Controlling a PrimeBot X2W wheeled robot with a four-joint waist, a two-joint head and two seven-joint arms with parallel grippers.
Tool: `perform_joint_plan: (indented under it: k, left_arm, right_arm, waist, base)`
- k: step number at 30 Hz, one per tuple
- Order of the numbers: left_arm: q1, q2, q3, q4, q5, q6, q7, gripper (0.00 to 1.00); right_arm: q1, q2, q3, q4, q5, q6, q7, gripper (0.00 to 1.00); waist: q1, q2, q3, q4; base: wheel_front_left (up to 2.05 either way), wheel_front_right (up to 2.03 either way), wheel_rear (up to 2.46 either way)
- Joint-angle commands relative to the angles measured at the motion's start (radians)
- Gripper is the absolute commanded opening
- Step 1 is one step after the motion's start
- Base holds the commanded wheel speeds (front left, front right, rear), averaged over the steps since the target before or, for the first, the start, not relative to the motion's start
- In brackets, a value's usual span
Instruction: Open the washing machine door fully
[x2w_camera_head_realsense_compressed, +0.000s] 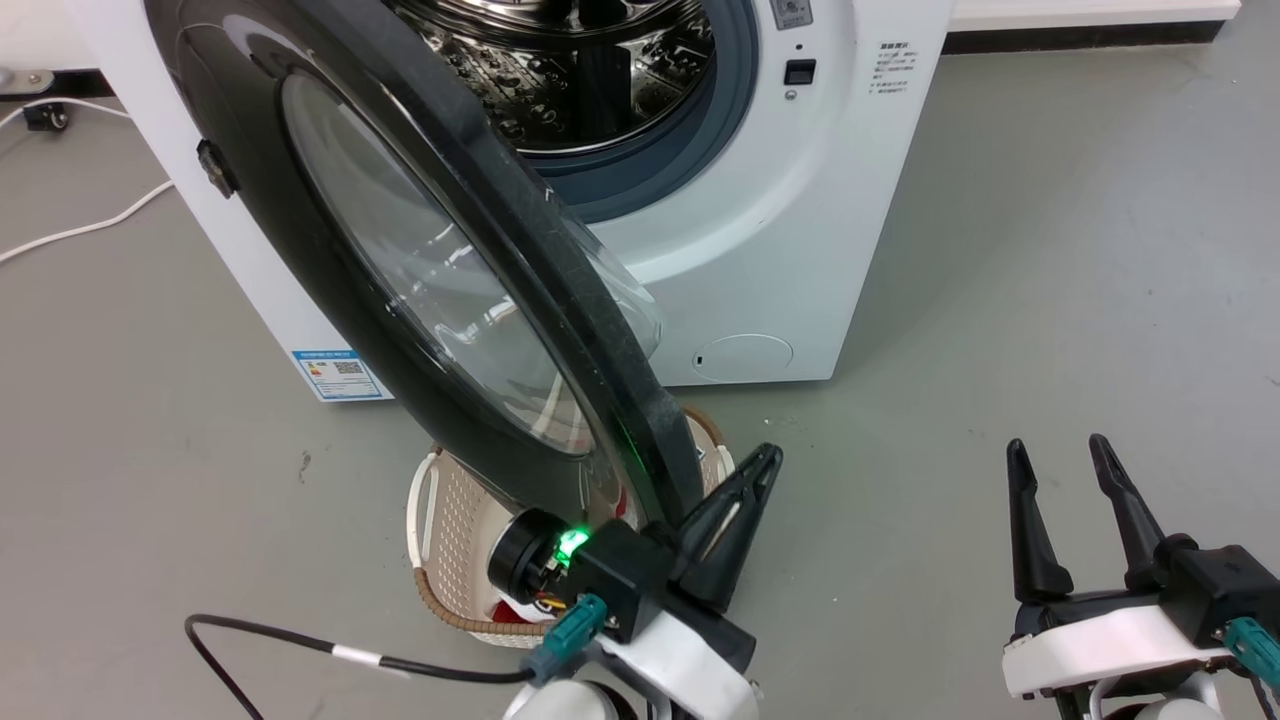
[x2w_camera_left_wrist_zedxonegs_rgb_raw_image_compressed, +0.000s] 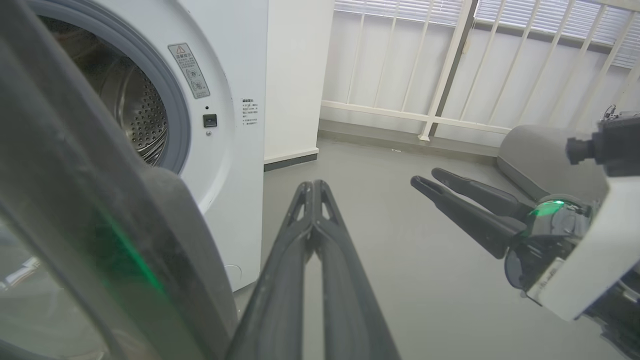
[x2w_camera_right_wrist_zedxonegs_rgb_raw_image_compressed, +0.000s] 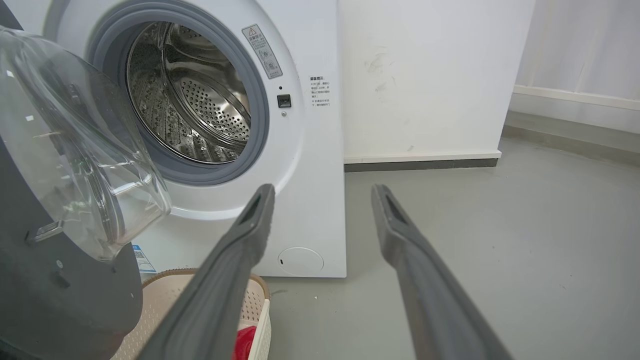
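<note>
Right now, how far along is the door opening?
Done: the large round glossy black door with its clear glass bowl is unlatched and swung partly out, steel drum exposed. In hand: the shut left claw sits at its lower rim. Left: swinging it fully back; the open right claw idles.

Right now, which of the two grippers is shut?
The left gripper, beside the door edge: its fingers meet at the tips, with nothing between them. On the right gripper the fingers stand clearly apart.
</note>
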Motion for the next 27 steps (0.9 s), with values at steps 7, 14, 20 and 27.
perform_joint_plan:
  k: [7, 14, 20, 27]
  left_arm:
    - [-0.049, -0.016, 0.042, 0.081, -0.023, 0.038, -0.037, 0.0]
    - [-0.084, -0.012, 0.074, 0.148, -0.042, 0.06, -0.055, 0.0]
    - [-0.069, -0.007, 0.078, 0.156, -0.044, 0.074, -0.066, 0.0]
    - [-0.018, 0.029, 0.094, 0.113, -0.037, 0.12, -0.049, 0.0]
  right_arm:
    - [-0.016, 0.002, 0.005, 0.006, 0.007, -0.001, -0.002, 1.0]
    - [-0.021, 0.002, 0.008, 0.013, 0.008, -0.001, -0.002, 1.0]
    - [-0.017, 0.002, 0.007, 0.018, 0.011, -0.001, -0.002, 1.0]
    - [-0.002, 0.002, 0.003, 0.02, 0.016, -0.001, -0.002, 1.0]
  waist:
    - [0.0, 0.0, 0.008, -0.018]
    - [0.0, 0.0, 0.016, -0.026]
    - [0.0, 0.0, 0.008, -0.029]
    - [0.0, 0.0, -0.007, -0.02]
  base:
    - [0.0, 0.0, 0.0]
    - [0.0, 0.0, 0.0]
    - [0.0, 0.0, 0.0]
    - [0.0, 0.0, 0.0]
